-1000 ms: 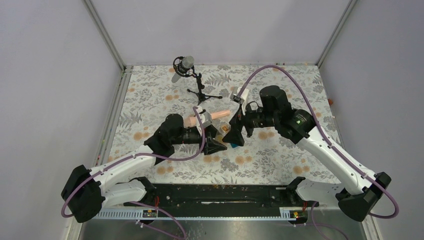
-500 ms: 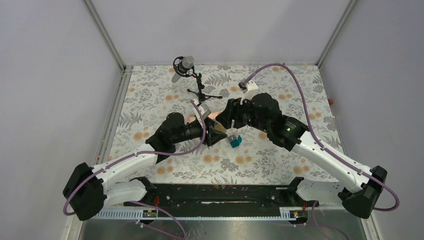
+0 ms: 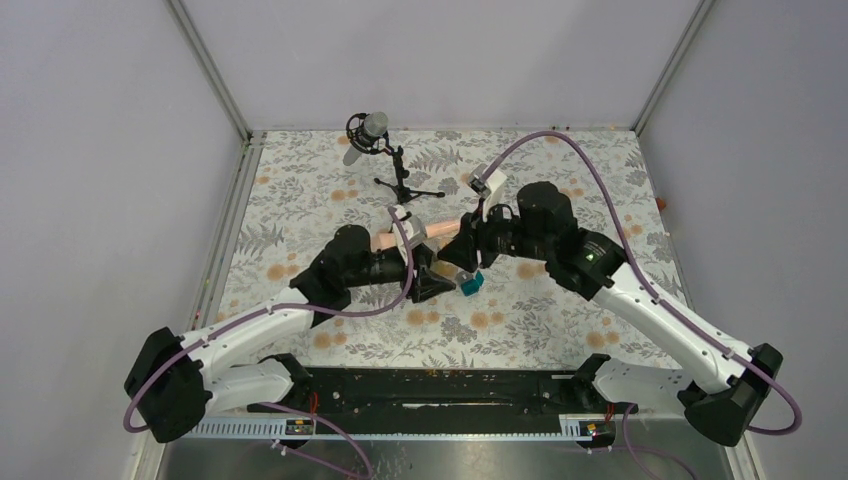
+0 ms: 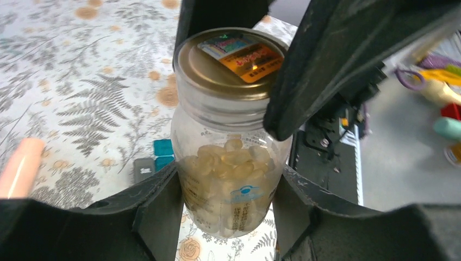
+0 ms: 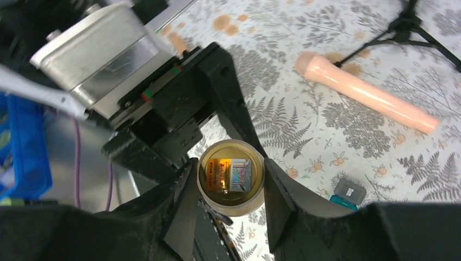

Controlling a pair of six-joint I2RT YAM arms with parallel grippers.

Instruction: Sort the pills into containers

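A small translucent bottle (image 4: pixel 231 163) full of pale yellow pills stands between the fingers of my left gripper (image 4: pixel 228 196), which is shut on its body, lifted off the table. Its gold lid (image 5: pixel 231 176) carries an orange and blue sticker. My right gripper (image 5: pixel 231 185) comes down from above, and both its fingers press the lid's sides. Both right fingers show beside the lid in the left wrist view. The teal-and-grey box (image 5: pixel 348 194) lies on the cloth just beside the bottle, also visible from above (image 3: pixel 471 284). In the top view the two grippers meet mid-table and hide the bottle.
A long peach cylinder (image 3: pixel 425 232) lies behind the grippers on the floral cloth (image 3: pixel 560 320). A microphone on a small tripod (image 3: pixel 385 160) stands at the back. Purple cables loop off both arms.
My right gripper has closed from wide open onto the bottle's lid, its wrist shifting over the bottle. The left gripper has kept its hold and barely moved.
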